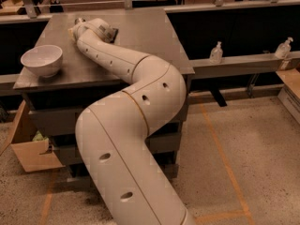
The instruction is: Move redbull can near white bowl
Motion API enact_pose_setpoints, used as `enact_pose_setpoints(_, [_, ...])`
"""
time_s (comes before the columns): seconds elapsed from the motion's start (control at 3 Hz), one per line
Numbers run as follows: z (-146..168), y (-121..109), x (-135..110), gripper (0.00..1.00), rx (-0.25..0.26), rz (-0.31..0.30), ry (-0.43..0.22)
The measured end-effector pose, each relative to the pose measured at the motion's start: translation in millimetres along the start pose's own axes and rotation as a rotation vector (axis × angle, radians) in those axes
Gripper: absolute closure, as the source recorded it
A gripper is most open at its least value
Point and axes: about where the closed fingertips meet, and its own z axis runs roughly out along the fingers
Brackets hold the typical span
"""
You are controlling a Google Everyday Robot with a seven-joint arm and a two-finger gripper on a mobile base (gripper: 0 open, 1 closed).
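Observation:
The white bowl (41,60) stands near the front left corner of the grey table (140,36). My arm reaches across the table to its far left, and the gripper (76,26) is there at the end of the wrist, well behind the bowl. A small silvery bit (78,20) shows at the gripper's tip; it may be the redbull can, but the wrist hides most of it.
A dark part of my arm shows beside the wrist on its right. Two clear pump bottles (216,53) (284,47) stand on a ledge to the right. An open cardboard box (28,149) sits on the floor at the left, below the table.

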Motion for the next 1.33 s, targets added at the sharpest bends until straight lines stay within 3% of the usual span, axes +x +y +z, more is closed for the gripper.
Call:
enact_pose_setpoints(0.33, [-5,-2,0,0.85,-0.005,-0.007,0.017])
enact_pose_setpoints(0.67, [-23,-13,-5,1.0,-0.022,-0.024,0.02])
enact_pose_setpoints(1.33, [-84,-18,-18,1.0,-0.128,-0.063,0.031])
